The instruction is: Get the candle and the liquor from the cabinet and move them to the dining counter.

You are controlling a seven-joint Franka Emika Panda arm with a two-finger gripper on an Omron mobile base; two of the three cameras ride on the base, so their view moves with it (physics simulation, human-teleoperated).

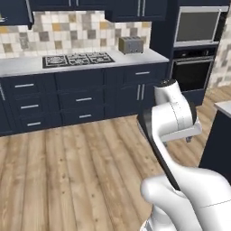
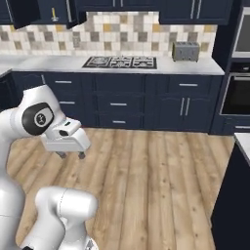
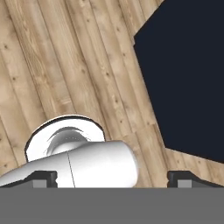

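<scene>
Above the bare wood floor (image 2: 156,180) the gripper (image 2: 71,155) hangs with fingers (image 3: 183,178) wide apart and empty — the fetch looks unstarted, candle in view but liquor unseen, so next comes reaching the far-left navy wall cabinet (image 2: 44,10).

A silver toaster (image 1: 131,44) is sitting near the right end of the tile-backed bench (image 1: 27,66), close to its back edge; a black gas hob (image 1: 77,59) is lying flat in the middle of that bench, well apart from the toaster; navy drawers (image 1: 83,99) with silver handles are running beneath it; a built-in oven (image 1: 192,70) is standing to the right, a microwave (image 1: 197,26) sitting above it; pale wood floor (image 1: 67,171) is stretching across the foreground.
</scene>
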